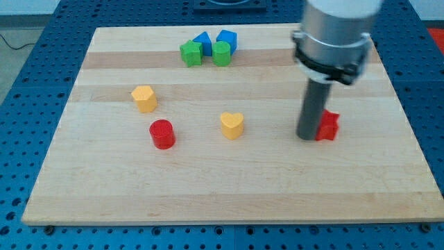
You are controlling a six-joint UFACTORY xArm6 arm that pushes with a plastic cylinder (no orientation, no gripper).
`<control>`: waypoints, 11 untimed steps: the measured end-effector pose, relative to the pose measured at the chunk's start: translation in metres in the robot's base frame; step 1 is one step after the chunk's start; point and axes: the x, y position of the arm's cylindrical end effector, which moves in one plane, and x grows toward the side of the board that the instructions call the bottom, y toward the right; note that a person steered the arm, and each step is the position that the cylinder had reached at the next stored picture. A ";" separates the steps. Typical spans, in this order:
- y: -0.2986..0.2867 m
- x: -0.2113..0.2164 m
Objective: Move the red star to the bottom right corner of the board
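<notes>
Camera view, single frame. Red star (pixel 328 126) sits on the view's right half of the wooden surface (pixel 229 187), about mid-height, well short of the bottom right corner. It is partly hidden by the dark rod, so its outline is only half readable. End effector: a plain rod with no jaws, so nothing opens or closes and nothing is held; the tip (pixel 307 137) rests on the surface, touching or just beside the star's left side.

Yellow heart (pixel 232 125) lies near centre, well apart to the left of the tip. Red cylinder (pixel 162 134) lies further left, with a yellow hexagonal block (pixel 144 98) just above it and slightly left. At the view's top, four blocks cluster together: green block (pixel 191 53), green block (pixel 221 53), blue block (pixel 202 42), blue cube (pixel 227 39).
</notes>
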 end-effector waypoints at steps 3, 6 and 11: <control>-0.058 -0.054; 0.051 0.013; 0.091 0.031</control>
